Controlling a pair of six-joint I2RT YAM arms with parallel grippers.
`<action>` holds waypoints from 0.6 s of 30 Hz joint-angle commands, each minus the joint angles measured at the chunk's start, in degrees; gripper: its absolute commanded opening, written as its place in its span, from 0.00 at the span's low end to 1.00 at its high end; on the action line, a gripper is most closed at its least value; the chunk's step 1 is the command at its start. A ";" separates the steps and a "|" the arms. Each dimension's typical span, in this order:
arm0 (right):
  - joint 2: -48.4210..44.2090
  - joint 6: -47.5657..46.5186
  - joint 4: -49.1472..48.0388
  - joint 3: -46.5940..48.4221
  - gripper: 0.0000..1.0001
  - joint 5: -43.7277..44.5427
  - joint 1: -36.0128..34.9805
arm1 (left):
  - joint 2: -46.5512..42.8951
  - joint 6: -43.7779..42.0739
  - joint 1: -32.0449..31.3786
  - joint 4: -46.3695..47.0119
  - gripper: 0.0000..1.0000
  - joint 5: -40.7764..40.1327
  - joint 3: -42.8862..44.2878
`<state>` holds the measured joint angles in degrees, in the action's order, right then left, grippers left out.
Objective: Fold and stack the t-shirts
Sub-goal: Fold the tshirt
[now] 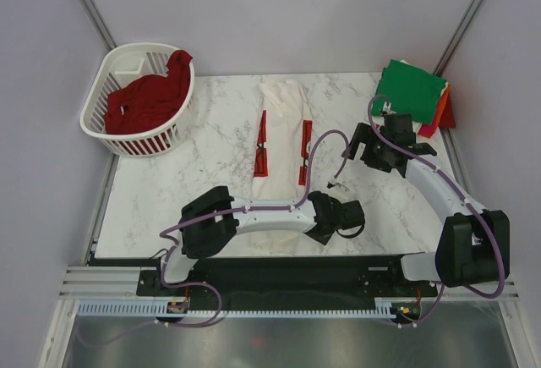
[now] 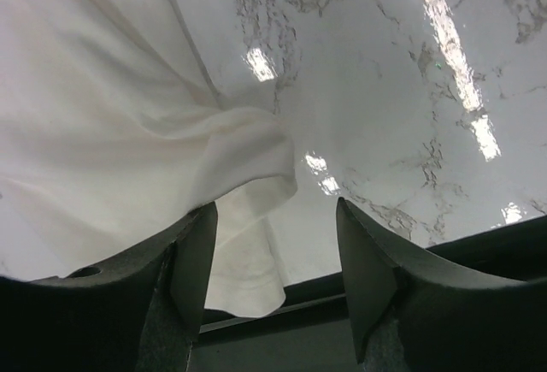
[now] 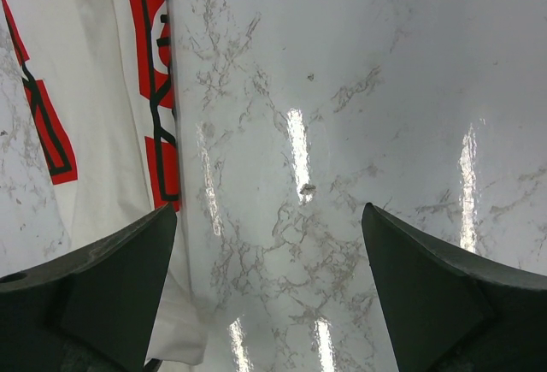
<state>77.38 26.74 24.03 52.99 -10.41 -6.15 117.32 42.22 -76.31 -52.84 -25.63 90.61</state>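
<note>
I judge the step in hand to be the crosswise fold of the white tee (image 1: 283, 131). It lies in the middle of the marble table (image 1: 169, 199) as a narrow strip running from near to far.

My left gripper (image 2: 275, 209) sits at the strip's near end. Its fingers are partly spread and hold nothing. The hem corner bunches just beyond the left finger (image 2: 192, 261), and there is bare marble past the gap.

My right gripper (image 3: 269, 214) hangs with its fingers spread wide over bare marble, just right of the tee's right edge, and it is empty too.

To do this well, I would slide the left gripper left until the hem corner lies fully between the fingers. I would go low enough to catch every layer, then close. The bunched corner could give me only the top layer, so I would check the pinch before lifting. The right gripper should shift left onto the cloth edge, so that both ends rise level and the strip stays narrow.

The green tee (image 1: 410, 89) tops the stack at the far right, with an orange tee (image 1: 439, 112) showing beneath it. A dark red tee (image 1: 148, 101) waits in the white basket (image 1: 89, 110) at the far left.

The red print (image 3: 149, 64) is edged in black and folded over. I can read no letters or brand on it.
</note>
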 commanded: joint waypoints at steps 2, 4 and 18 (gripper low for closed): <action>-1.45 -0.02 -0.56 2.03 0.98 0.04 0.09 | 0.72 -3.10 -0.76 -2.17 0.65 -7.85 4.66; -1.36 -0.29 -0.56 1.76 0.98 0.22 0.09 | 0.37 -3.80 -1.29 -3.23 0.65 -9.95 6.68; -1.18 -0.55 -0.48 2.12 0.98 0.57 0.18 | 4.41 -6.10 -4.19 -6.93 0.66 -14.18 12.66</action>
<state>77.38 26.72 24.05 53.01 -10.39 -6.15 119.31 37.52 -80.64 -58.50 -36.47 101.65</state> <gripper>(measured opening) 0.979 0.655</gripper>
